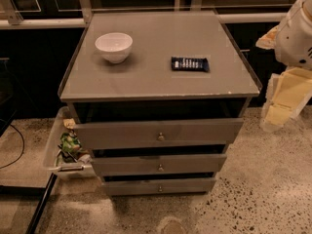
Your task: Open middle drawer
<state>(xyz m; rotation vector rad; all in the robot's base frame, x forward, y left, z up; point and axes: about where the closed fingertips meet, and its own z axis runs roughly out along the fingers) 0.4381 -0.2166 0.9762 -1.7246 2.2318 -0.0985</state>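
A grey cabinet [161,84] stands in the middle of the camera view with three drawer fronts stacked under its top. The middle drawer [195,164] has a flat grey front with a small round brass knob [160,167] at its centre. Its front sits close to the cabinet, with a thin dark gap above it. The top drawer [200,131] is above it and the bottom drawer [190,185] below. My gripper [279,108], pale yellow under a white arm [295,33], hangs at the right edge. It is to the right of the cabinet, higher than its top, and touches nothing.
A white bowl [114,46] and a dark snack bar [190,64] lie on the cabinet top. A clear bin [51,147] with wrappers stands on the floor left of the drawers. A black cable [19,145] lies at far left. Speckled floor [258,194] lies in front and to the right.
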